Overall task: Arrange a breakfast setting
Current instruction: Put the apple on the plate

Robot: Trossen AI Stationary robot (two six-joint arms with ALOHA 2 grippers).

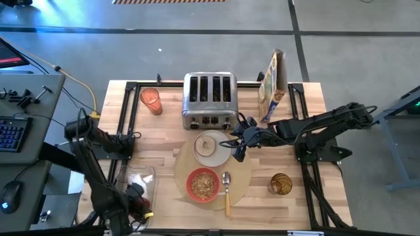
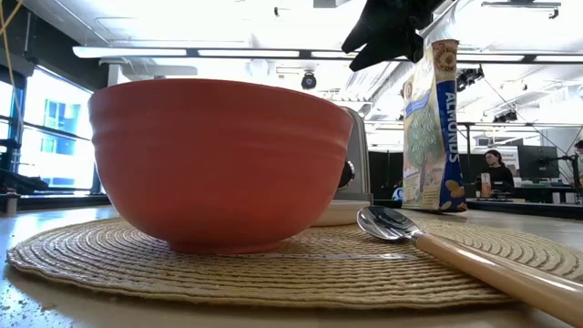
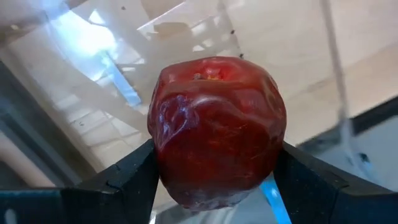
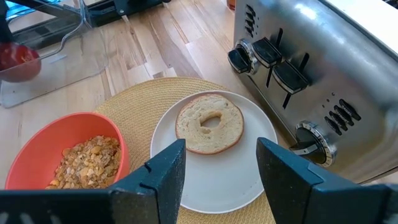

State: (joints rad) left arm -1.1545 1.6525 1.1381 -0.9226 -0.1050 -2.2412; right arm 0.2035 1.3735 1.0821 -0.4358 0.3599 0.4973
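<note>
The round tan placemat lies at the table's middle front. On it are the small white plate with the round toast slice, the red bowl of cereal and the wooden-handled spoon. My right gripper is open and empty, above the plate's right edge. My left gripper, at the front left over the clear tub, is shut on the dark red fruit. My left gripper pinches the dark red fruit between its two fingers, one on each of the fruit's opposite sides. The fruit's stem end shows between them. It is over the clear tub; whether it rests on the tub's bottom I cannot tell.
The silver toaster stands just behind the plate. A cereal box stands to its right and an orange glass to its left. An amber glass stands right of the placemat.
</note>
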